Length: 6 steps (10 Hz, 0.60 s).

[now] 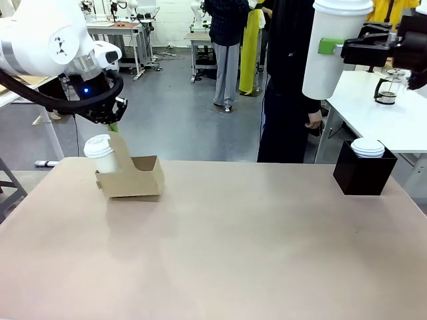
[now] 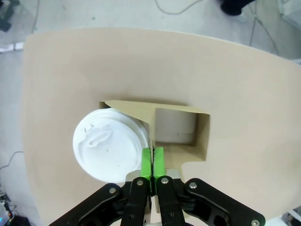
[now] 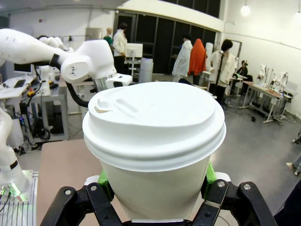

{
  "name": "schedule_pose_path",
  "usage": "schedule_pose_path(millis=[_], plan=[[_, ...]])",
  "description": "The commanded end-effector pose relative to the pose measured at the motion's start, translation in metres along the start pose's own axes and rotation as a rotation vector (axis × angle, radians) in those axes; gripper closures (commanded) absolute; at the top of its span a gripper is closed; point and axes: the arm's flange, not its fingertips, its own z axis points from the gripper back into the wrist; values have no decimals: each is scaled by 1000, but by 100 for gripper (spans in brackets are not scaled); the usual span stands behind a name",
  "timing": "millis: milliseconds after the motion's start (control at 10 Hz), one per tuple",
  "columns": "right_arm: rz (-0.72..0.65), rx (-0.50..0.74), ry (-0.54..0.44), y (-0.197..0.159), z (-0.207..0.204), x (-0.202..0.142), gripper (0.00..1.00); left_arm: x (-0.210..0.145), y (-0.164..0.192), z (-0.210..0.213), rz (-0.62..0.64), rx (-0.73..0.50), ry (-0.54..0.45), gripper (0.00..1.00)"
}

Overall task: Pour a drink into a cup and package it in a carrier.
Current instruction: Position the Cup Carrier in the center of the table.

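The brown cardboard carrier [image 1: 133, 179] sits tilted at the table's far left, with a white-lidded cup [image 1: 100, 149] in its left slot. My left gripper [image 1: 115, 124] comes down from above and is shut on the carrier's centre handle tab. In the left wrist view the green pads [image 2: 147, 162] pinch the tab, between the lidded cup [image 2: 110, 143] and the carrier's free slot [image 2: 176, 127]. My right gripper [image 1: 333, 48] is raised at the upper right, shut on a second lidded cup [image 1: 331, 40], also seen close up [image 3: 155, 136]. The drink's glass jug [image 1: 385, 88] stands on the white side table.
A black box [image 1: 363, 172] holding white lids stands at the table's far right. A person in dark clothes [image 1: 287, 80] stands beyond the far edge. The white side table [image 1: 400, 127] lies to the right.
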Motion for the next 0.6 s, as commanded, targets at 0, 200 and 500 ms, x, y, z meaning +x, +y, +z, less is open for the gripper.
schedule_pose_path(millis=[0, 200, 500], plan=[[5, 1, -11, -1, 0, 2, 20, -35, -39, 21, 34, -31, -8, 98], [5, 1, -11, -1, 0, 2, 20, -77, -92, 26, 19, -6, 8, 98], [5, 1, -11, -1, 0, 2, 20, -131, -165, 8, -42, 70, 62, 98]])
